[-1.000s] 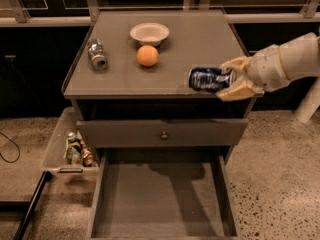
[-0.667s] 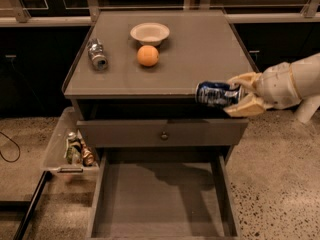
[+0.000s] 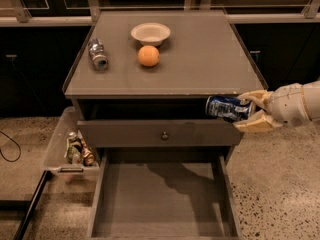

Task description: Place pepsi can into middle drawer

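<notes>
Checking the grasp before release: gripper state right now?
Gripper: shut on the pepsi can, held sideways, not yet down in the open middle drawer.

gripper [image 3: 243, 112] | sinks toward 5 o'clock off the tabletop [image 3: 200, 69], now before its front edge at 3 o'clock | pepsi can [image 3: 225, 107] | rides down clamped (lying sideways), now above the middle drawer [image 3: 160, 204], 3 o'clock side

Gripper [image 3: 243, 112] hangs at the bench's [image 3: 200, 69] front right corner, fingers clamped on the pepsi can [image 3: 226, 107]. Right beneath it the knobbed drawer front [image 3: 125, 133] juts out, and that's the obstacle. Lower down, the middle drawer [image 3: 160, 204] lies wide open, floor bare, between low side walls.
</notes>
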